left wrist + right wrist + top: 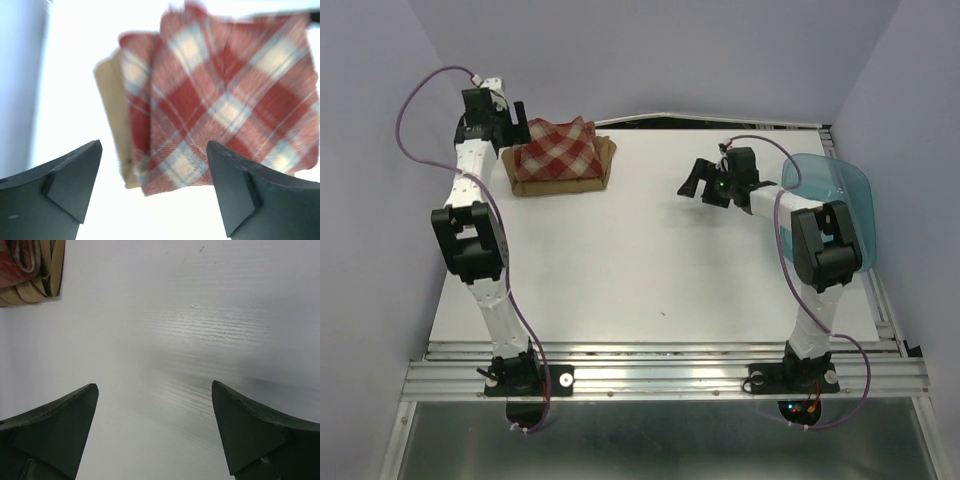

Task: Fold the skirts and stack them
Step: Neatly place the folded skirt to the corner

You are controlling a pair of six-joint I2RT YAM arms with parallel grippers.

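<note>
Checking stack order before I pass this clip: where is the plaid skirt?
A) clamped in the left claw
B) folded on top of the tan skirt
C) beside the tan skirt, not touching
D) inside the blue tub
B: the plaid skirt lies on the tan skirt, tan edges showing beneath it; the left claw stands open, holding nothing.

The plaid skirt (556,146), in the upper left of the top view, was checked red and cream with thin pale lines. The tan-brown skirt (560,184) at its lower edge was plain. The table (650,270) was white and the walls (650,50) pale lilac. The tub (840,185) at the right was translucent blue. The left gripper (154,146) and right gripper (155,386) were black.
</note>
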